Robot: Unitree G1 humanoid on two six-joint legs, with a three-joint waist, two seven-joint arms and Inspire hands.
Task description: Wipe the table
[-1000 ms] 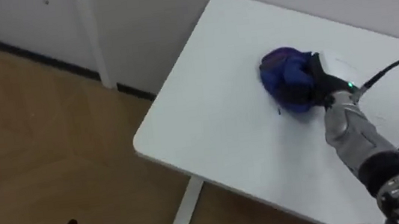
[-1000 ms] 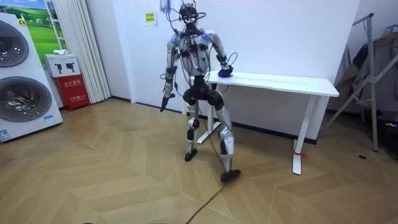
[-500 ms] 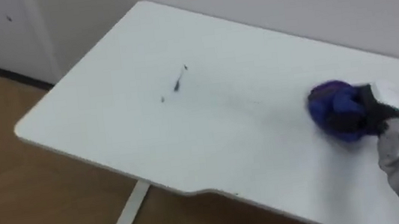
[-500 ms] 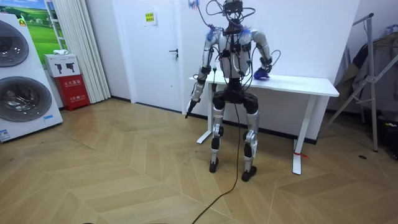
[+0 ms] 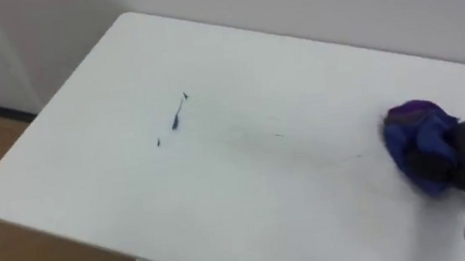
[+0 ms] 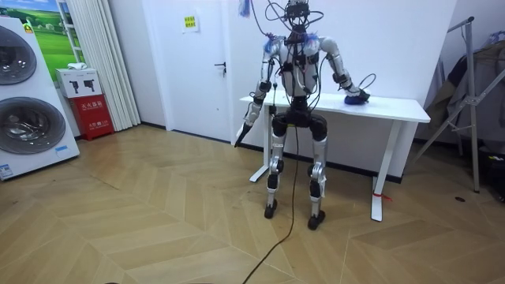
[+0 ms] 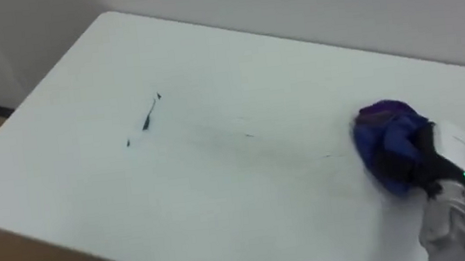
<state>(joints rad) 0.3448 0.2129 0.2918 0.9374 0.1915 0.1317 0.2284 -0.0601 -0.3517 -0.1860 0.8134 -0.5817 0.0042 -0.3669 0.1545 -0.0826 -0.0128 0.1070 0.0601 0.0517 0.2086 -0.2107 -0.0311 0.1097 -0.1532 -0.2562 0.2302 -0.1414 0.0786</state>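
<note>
— Any writing you can make out?
— None that reads. A small notice point(image 6: 188, 22) hangs on the door point(image 6: 201, 71), but its print is too small to tell.
— And by the washing machine point(image 6: 24, 110)?
— A white box point(image 6: 79, 82) with dark figures sits on a red box point(image 6: 95, 117) with pale lettering. I cannot read either.
— The machine itself?
— A little sticker point(image 6: 6, 170) low on its front is just a blur.
— The dark streaks point(image 5: 177, 117) on the surface point(image 5: 252, 67)?
— They are smears, not letters.

The blue cloth point(image 7: 388, 143) hides the fingers of the right hand point(image 7: 436, 162); the table point(image 7: 220, 176) is cut off rightward.
</note>
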